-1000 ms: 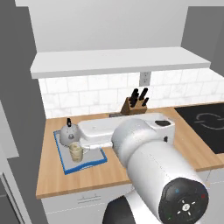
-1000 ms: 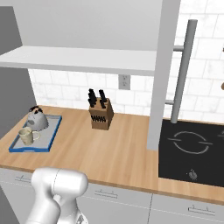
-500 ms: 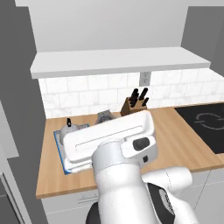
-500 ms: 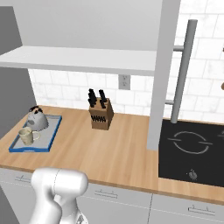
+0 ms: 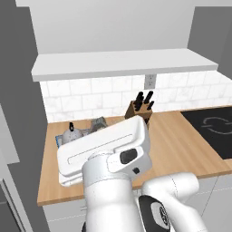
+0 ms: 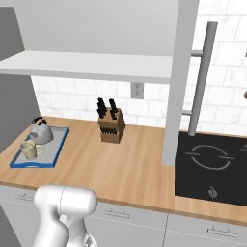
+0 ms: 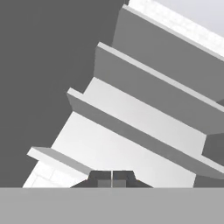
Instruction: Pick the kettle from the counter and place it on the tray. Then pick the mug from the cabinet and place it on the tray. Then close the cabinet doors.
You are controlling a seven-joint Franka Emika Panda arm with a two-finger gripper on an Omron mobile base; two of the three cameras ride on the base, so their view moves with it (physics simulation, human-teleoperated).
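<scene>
a: kettle (image 6: 41,130) and mug (image 6: 29,150)?
b: both on the tray (image 6: 52,153), at the left end of the worktop (image 6: 130,164); kettle behind, mug in front, close together.
a: tool (image 7: 112,178)?
b: closed, fingertips together, gripping nothing; facing the cabinet (image 7: 144,109) shelves.
a: cabinet doors (image 6: 179,82)?
b: right one open, edge-on above the hob (image 6: 212,169).

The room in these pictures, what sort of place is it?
A rendered kitchen, it seems: a wooden counter backed by white tiles, a knife block, a black cooktop, and a kettle on a tray.
</scene>
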